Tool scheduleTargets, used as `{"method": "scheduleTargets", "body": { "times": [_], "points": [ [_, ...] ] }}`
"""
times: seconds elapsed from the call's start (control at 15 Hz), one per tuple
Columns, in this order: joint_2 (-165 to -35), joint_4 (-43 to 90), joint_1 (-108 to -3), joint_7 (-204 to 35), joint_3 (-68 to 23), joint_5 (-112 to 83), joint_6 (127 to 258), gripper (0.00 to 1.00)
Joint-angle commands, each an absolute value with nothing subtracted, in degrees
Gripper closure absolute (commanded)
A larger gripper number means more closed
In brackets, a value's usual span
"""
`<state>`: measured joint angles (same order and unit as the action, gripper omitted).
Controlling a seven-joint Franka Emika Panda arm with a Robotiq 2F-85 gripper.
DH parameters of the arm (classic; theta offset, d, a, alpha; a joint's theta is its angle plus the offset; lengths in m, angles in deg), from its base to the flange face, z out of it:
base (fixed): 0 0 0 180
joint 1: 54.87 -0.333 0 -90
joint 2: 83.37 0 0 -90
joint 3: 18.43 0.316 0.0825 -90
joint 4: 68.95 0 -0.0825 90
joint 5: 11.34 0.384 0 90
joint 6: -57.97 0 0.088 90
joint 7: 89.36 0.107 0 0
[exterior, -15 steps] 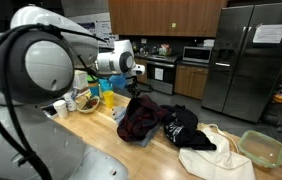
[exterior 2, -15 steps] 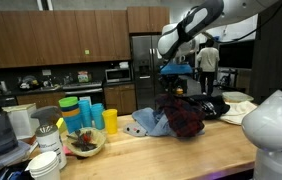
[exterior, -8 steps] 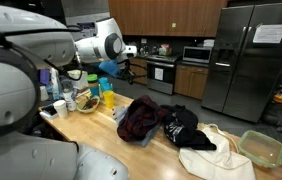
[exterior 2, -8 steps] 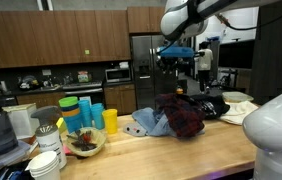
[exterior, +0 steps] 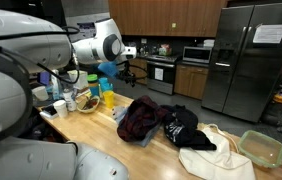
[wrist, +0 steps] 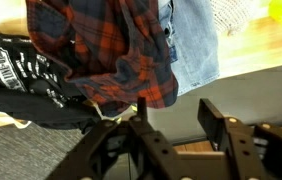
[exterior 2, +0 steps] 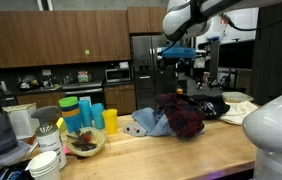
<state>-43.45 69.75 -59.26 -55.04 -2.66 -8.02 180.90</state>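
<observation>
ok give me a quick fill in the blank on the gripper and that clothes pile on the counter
1. In the wrist view the gripper hangs above the clothes pile with its jaws ____ and nothing between them.
2. The plaid shirt on the pile is mainly ____.
3. Beside the plaid shirt lies a ____ garment with white print.
4. In an exterior view, the cup nearest the clothes pile is ____.

Missing words: open; red; black; yellow
</observation>
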Motion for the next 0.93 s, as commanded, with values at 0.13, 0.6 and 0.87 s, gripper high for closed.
{"method": "scheduleTargets", "body": {
  "times": [0.13,0.6,0.87],
  "points": [
    [-49.3,71.2,-57.5,-55.0,-2.9,-7.1,181.4,0.03],
    [-55.0,71.2,-56.4,-54.3,-3.8,-7.5,180.4,0.06],
    [-56.6,71.1,-56.6,-54.2,-4.0,-7.5,180.1,0.08]
  ]
}}
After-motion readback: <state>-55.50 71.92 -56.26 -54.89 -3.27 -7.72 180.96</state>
